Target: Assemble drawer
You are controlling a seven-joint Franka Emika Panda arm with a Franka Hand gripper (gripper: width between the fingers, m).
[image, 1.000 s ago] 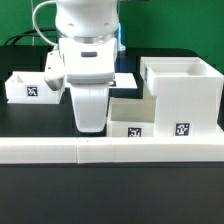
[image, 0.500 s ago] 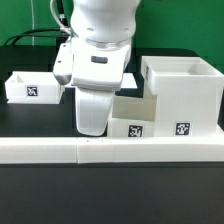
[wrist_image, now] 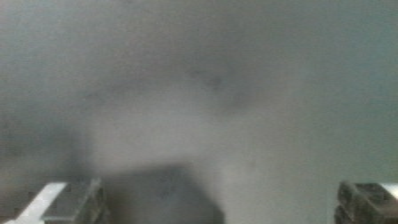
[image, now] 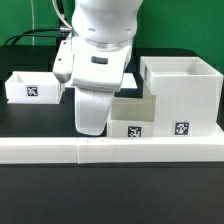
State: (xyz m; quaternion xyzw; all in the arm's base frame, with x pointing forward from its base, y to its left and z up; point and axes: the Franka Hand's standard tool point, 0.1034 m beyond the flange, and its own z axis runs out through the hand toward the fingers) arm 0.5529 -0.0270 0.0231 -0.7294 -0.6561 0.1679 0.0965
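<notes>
The drawer's tall white case (image: 181, 95) stands at the exterior view's right, its tag facing front. One small white tray (image: 136, 117) sits against the case's left side. The other tray (image: 30, 88) sits at the far left. My gripper (image: 89, 120) hangs low just left of the middle tray, its fingertips hidden by the white hand. In the wrist view my gripper (wrist_image: 217, 205) has its fingers (wrist_image: 59, 203) set wide apart, with only a blurred pale surface close in front. I see nothing held.
A long low white rail (image: 110, 151) runs across the front of the black table. A flat white sheet (image: 130, 80) lies behind the arm, mostly hidden.
The arm has shifted toward the exterior view's right, closer to the middle tray, then held nearly still over the last half second. The trays and case have not moved.
</notes>
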